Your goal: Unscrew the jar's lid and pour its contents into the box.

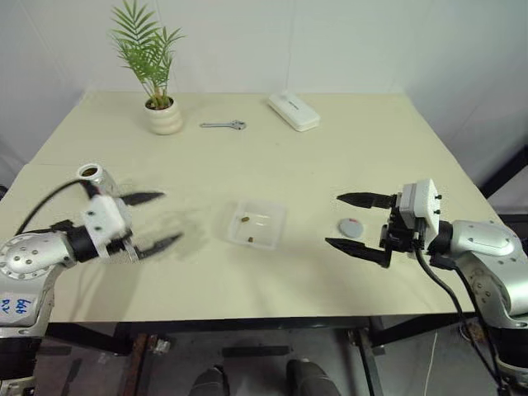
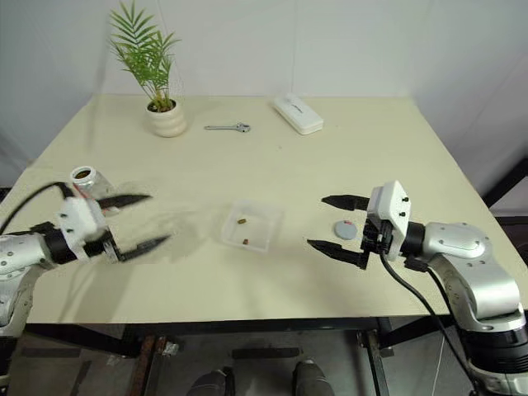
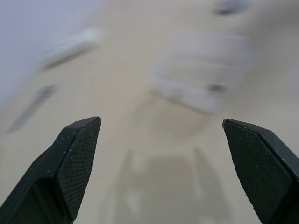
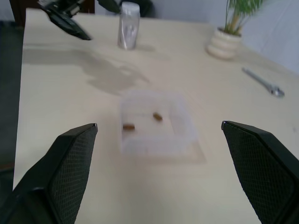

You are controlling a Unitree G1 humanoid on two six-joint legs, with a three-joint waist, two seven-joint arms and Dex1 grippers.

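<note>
The jar (image 2: 83, 178) is seen upright near the surface's (image 1: 330, 165) left edge, its long axis vertical, mouth open, partly hidden behind the left pincer (image 1: 157, 221). Both pincers are spread wide and empty. Brown pieces (image 1: 246, 219) lie in the box (image 1: 256, 223) at the middle. The lid (image 1: 351, 228) lies flat by the right pincer (image 1: 356, 223).

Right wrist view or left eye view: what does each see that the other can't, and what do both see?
Right wrist view alone: the criss-cross inner faces of the open jaws of the right gripper. Left eye view alone: the lid, flat on the table by that gripper, and the white case. Both: the box holding two brown pieces, the upright jar, the plant pot, the wrench and the open left gripper.
</note>
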